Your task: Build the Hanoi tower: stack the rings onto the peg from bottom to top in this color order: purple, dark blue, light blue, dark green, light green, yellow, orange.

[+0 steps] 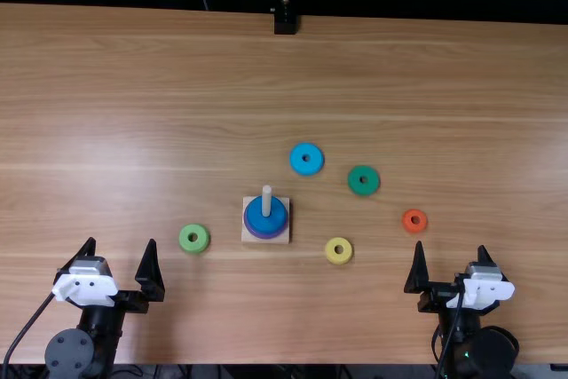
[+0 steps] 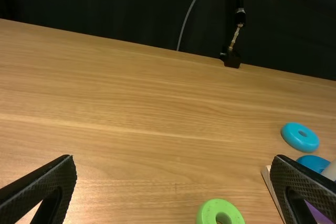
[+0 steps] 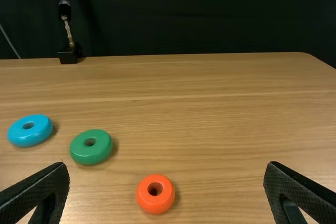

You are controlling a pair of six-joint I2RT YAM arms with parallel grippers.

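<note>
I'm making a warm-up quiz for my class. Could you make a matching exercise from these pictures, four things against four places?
Things
1. Orange ring
2. Dark blue ring
3. Light green ring
4. Light blue ring

Places
A. Left of the peg in the top view
B. Loose, farthest from the near edge of the table
C. Farthest right of the rings in the top view
D. On the peg, above the purple ring

Pairs: 1-C, 2-D, 3-A, 4-B
</note>
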